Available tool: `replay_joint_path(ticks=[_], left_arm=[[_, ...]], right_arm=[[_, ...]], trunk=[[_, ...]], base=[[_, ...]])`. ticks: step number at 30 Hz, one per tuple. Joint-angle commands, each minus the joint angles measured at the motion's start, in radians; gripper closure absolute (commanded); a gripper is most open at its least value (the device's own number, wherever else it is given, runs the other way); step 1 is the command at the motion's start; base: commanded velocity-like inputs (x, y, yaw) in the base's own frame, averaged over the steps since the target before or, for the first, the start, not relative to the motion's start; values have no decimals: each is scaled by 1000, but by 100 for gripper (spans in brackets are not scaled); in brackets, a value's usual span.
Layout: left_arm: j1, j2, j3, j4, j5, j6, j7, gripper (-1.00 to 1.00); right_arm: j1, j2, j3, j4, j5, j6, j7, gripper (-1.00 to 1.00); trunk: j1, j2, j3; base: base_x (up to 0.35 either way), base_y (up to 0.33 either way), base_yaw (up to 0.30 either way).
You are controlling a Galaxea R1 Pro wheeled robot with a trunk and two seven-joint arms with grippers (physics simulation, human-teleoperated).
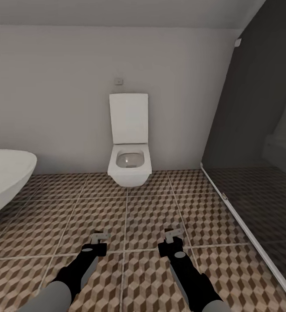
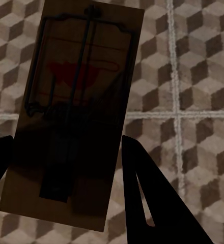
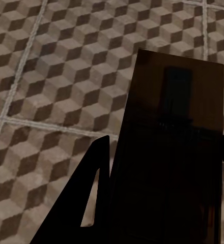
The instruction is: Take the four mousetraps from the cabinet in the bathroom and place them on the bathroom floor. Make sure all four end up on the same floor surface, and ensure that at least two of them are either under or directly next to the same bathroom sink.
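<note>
Left wrist view shows a flat rectangular brown wooden mousetrap (image 2: 74,117) with dark wire parts and a red mark, clamped between the two black fingers (image 2: 158,203) of the left gripper (image 2: 66,168) and held above the cube-patterned brown, beige and white tiled bathroom floor (image 2: 198,76), over a crossing of pale grout lines. In the right wrist view a second brown wooden mousetrap (image 3: 170,147), its face in deep shadow, sits gripped between the dark fingers (image 3: 86,203) of the right gripper (image 3: 163,203), also held clear of the floor tiles.

From the head view, both grippers are held low and side by side over the near part of the floor, each with a small pale board at its tip: the left (image 1: 99,241) and the right (image 1: 172,239). Beyond them a white square wall-hung toilet (image 1: 129,160) with its lid raised stands against the pale far wall (image 1: 52,86). A white oval bathtub (image 1: 4,177) curves in at the floor's left edge, and a dark glass shower panel (image 1: 255,143) with a white bottom rail runs along its right edge.
</note>
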Motion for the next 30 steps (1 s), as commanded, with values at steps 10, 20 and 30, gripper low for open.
replay_joint_path(ticks=[10, 20, 30], left_arm=[[0, 1, -9, -2, 7, 6, 11, 100], [0, 1, -9, -2, 7, 6, 11, 100], [0, 1, -9, -2, 7, 6, 11, 100]], right_arm=[[0, 0, 2, -1, 9, 8, -2, 100], [0, 0, 2, -1, 9, 8, -2, 100], [0, 0, 2, -2, 10, 8, -2, 100]], trunk=[[38, -71, -32], [77, -141, -64], [81, -143, -102]], base=[[0, 0, 0], [0, 0, 0], [0, 0, 0]])
